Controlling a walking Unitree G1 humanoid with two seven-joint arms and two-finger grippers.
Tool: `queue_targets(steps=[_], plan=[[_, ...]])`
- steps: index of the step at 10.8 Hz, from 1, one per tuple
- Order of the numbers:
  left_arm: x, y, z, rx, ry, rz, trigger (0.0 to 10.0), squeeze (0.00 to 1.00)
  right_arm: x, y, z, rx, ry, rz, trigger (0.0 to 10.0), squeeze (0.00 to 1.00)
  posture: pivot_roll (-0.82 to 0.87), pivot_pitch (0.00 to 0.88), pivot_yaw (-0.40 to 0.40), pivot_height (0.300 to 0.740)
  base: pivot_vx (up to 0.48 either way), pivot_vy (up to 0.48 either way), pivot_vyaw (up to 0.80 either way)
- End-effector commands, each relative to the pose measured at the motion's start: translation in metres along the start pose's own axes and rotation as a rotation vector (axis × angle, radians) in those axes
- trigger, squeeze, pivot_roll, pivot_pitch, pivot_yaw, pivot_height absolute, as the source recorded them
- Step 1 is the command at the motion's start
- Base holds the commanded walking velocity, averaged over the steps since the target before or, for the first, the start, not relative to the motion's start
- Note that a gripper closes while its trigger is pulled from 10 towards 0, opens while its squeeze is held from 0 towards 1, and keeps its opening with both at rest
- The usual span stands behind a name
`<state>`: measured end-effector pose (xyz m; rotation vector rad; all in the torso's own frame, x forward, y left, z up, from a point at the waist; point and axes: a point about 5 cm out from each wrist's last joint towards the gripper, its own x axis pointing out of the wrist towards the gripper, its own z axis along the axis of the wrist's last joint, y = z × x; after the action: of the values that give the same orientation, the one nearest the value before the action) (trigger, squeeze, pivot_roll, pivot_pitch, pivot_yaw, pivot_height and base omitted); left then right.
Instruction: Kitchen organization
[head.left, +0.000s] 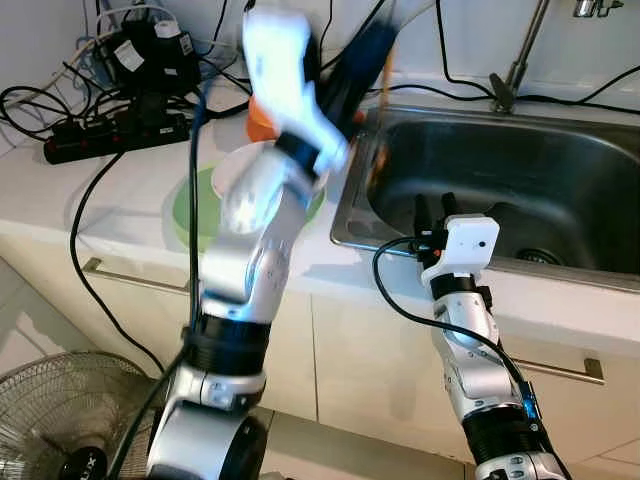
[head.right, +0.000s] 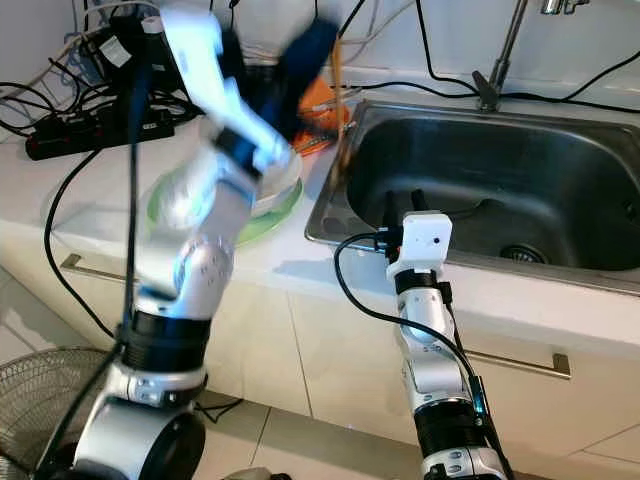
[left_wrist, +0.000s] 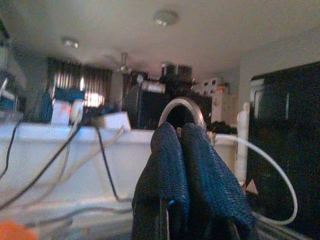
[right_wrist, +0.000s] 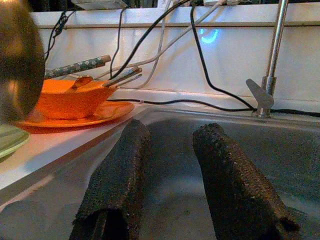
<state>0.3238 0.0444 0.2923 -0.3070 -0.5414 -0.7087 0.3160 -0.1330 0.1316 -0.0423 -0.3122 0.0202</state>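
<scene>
**Left arm raised, right at sink edge**

While the sink (head.left: 560, 180) takes up the counter's right side, the right gripper (right_wrist: 170, 175) is held over its front rim, fingers spread apart with nothing between them. The left gripper (left_wrist: 185, 170) is raised above the counter, fingers pressed together. An orange bowl (right_wrist: 75, 102) with utensils (right_wrist: 122, 76) is seen on an orange plate (right_wrist: 107, 114) beside the sink, near a green plate (head.right: 160, 205).

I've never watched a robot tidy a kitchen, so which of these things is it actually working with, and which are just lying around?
Part of the job:
- orange bowl holding utensils, on an orange plate
- green plate
- steel sink
- left gripper, raised
- right gripper, open at the sink

Just lying about:
- power strip and cables
- faucet
- floor fan
</scene>
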Motion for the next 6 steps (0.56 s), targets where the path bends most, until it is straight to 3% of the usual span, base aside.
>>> queue_targets(steps=[1,3,4,5,6], plan=[[0.001,-0.004,0.001,-0.025,-0.03,-0.013,10.0,0.0,0.002,-0.001,0.002,-0.003,-0.007,0.0,10.0,0.0,0.04,0.0,0.067,0.74,0.0,0.0,0.0],[0.0,-0.003,-0.003,-0.043,-0.043,-0.002,10.0,0.0,0.002,-0.001,0.002,0.0,-0.005,0.001,10.0,0.0,0.04,0.0,0.07,0.74,0.0,0.0,0.0],[-0.001,-0.002,-0.005,-0.081,-0.067,0.016,10.0,0.0,0.002,-0.001,0.002,0.0,-0.006,0.0,10.0,0.22,0.04,0.0,0.07,0.74,0.0,0.0,0.0],[-0.004,0.002,-0.008,-0.102,-0.088,0.045,10.0,0.0,0.003,-0.002,0.002,-0.007,-0.008,-0.003,10.0,0.01,0.04,0.0,0.072,0.74,0.0,0.0,0.0],[-0.007,0.006,-0.014,-0.115,-0.092,0.083,10.0,0.0,0.004,-0.003,0.003,-0.011,-0.01,-0.005,10.0,0.0,0.04,0.0,0.073,0.74,0.0,0.0,0.0]])
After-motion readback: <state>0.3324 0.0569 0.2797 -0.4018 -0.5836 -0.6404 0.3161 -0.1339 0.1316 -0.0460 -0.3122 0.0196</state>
